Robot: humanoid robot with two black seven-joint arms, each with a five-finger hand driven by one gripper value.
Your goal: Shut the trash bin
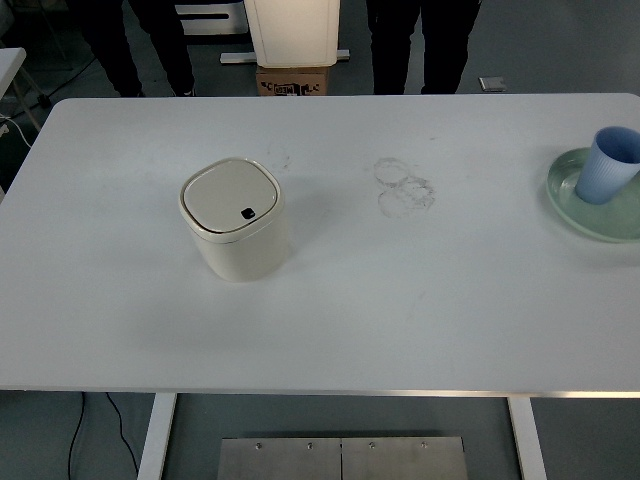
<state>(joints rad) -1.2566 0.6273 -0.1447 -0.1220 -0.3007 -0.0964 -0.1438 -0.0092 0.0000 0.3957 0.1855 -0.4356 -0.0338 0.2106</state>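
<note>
A small cream trash bin (236, 220) stands upright on the white table (400, 300), left of the middle. Its square lid (229, 196) lies flat and shut on top, with a small black button near the middle of its front edge. Neither of my hands shows anywhere in the head view.
A blue cup (611, 164) stands on a green plate (590, 205) at the table's right edge. Faint ring marks (404, 186) stain the tabletop near the middle. Two people's dark legs (415, 45) and a cardboard box (292, 80) stand beyond the far edge.
</note>
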